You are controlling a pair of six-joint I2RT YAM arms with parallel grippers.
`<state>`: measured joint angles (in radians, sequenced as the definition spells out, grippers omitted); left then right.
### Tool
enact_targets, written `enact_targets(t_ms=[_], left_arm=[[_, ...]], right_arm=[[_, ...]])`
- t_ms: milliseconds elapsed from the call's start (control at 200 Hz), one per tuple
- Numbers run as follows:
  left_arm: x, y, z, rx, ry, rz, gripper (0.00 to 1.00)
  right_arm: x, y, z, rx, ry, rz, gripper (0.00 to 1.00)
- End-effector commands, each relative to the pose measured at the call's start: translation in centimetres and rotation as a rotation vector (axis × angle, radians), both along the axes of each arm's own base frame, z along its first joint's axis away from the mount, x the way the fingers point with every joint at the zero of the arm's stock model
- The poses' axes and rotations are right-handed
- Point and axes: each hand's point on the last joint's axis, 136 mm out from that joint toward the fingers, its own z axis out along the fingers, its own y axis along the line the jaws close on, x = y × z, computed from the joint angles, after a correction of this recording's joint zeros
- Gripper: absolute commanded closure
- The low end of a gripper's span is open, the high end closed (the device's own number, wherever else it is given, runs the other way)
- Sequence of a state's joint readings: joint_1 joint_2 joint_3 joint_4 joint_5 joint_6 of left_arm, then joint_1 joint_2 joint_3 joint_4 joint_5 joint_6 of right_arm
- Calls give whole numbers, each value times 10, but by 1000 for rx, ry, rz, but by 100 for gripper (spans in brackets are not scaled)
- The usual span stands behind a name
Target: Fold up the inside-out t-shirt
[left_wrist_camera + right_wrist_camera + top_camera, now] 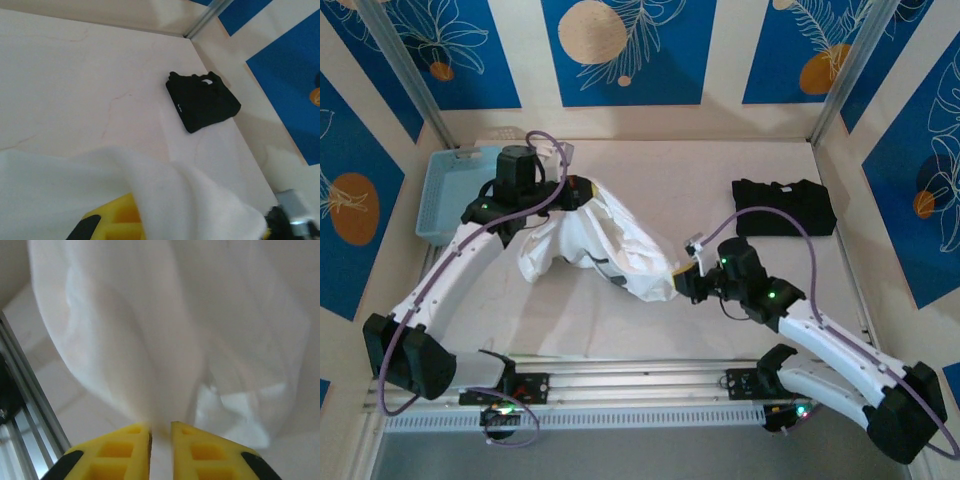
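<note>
Above the pale table (700, 180), my left gripper (578, 192) clamps the inside-out t-shirt (610, 245) and my right gripper is opening at its edge; next, I judge, spread it flat.

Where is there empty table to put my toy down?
Bare table lies between the white t-shirt and the black folded garment, and along the near rail. The left is crowded, with the shirt bunched near the blue basket.

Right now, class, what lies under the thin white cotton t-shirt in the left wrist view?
Under the thin white cotton t-shirt, one yellow plastic finger of the left arm's jaws shows. Its tip and the grip itself are covered by the cloth.
</note>
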<state>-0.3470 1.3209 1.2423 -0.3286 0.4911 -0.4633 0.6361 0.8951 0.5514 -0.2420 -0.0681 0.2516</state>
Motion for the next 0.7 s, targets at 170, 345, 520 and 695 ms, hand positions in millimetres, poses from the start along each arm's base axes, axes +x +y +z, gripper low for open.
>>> enact_targets(t_ms=[170, 345, 520, 695], left_arm=[[-22, -15, 15, -99, -26, -103, 100], [-32, -18, 13, -111, -4, -128, 100], [-39, -17, 13, -102, -13, -141, 100], [-40, -9, 6, -47, -20, -127, 100]], right_arm=[[25, 36, 54, 66, -147, 47, 45], [52, 91, 62, 38, -208, 90, 22], [97, 128, 53, 15, -231, 56, 27], [70, 138, 85, 173, -194, 275, 85]])
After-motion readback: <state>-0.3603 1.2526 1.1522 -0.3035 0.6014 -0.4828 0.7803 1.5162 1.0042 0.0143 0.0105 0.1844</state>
